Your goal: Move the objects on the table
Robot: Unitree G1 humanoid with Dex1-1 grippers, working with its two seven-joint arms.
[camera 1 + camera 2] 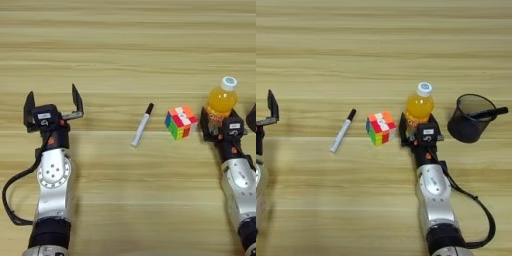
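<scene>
Wood-grain table; right tool opening around glossy orange-drink bottle; black mesh pen cup nearby; left tool spread wide.

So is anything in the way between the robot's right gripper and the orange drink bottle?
No, nothing visible. The right gripper is already at the base of the orange drink bottle, its black fingers on either side. The colourful cube sits just to the bottle's left and the mesh pen cup to its right, both clear.
</scene>
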